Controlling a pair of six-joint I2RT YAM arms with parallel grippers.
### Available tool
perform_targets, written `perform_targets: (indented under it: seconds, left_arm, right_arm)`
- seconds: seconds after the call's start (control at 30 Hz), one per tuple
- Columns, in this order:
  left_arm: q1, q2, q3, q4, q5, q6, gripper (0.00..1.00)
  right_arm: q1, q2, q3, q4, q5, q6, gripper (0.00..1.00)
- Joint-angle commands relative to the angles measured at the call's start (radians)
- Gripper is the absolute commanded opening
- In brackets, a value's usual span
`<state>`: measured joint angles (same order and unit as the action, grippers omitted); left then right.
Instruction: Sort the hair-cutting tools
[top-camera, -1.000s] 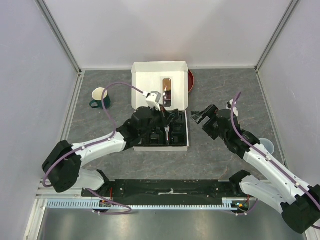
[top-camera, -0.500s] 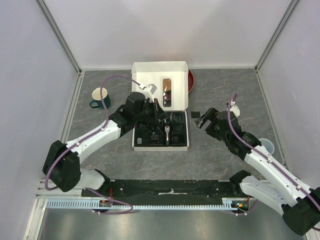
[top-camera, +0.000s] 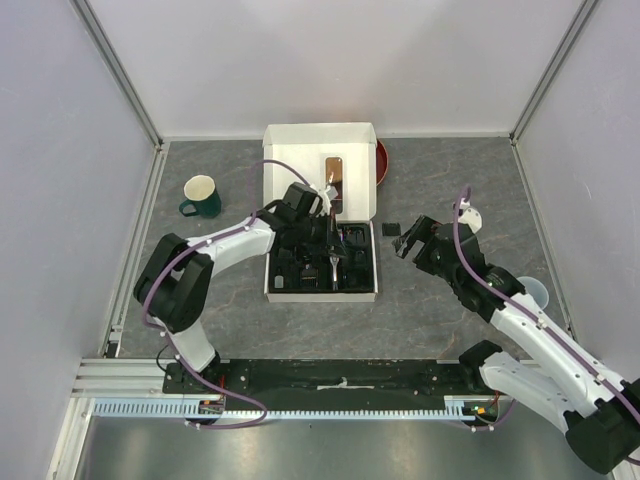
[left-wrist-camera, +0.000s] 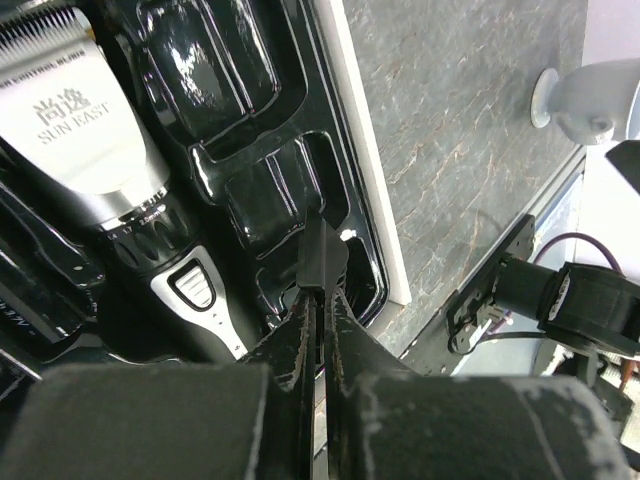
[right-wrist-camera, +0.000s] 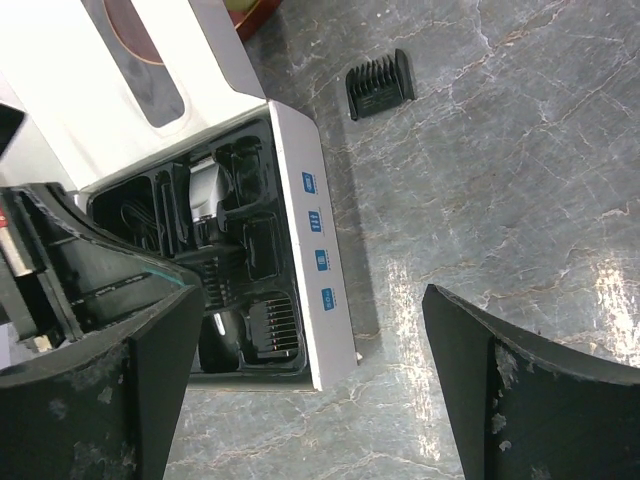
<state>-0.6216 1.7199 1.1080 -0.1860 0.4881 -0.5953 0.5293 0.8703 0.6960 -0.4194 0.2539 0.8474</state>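
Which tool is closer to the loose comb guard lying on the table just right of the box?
Right. The right tool is open just right of the comb guard; the left tool is shut down inside the box, left of its right wall.

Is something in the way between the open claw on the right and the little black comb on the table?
Nothing visible is. The little comb lies alone on the bare table, and the open right gripper hangs close beside it. The box sits off to the side, not between them.
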Motion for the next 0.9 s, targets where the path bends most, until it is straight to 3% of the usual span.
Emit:
perform_targets:
  seconds: [0.0,0.87]
  left_arm:
    - [0.002,0.03,0.061,-0.006,0.056,-0.029,0.02]
    - [0.006,0.173,0.13,-0.001,0.056,-0.029,0.02]
  right_arm:
    - [0.0,-0.022,-0.012,0.025,0.025,-0.016,0.98]
    - [0.0,0.076,-0.018,0.057,0.021,-0.018,0.98]
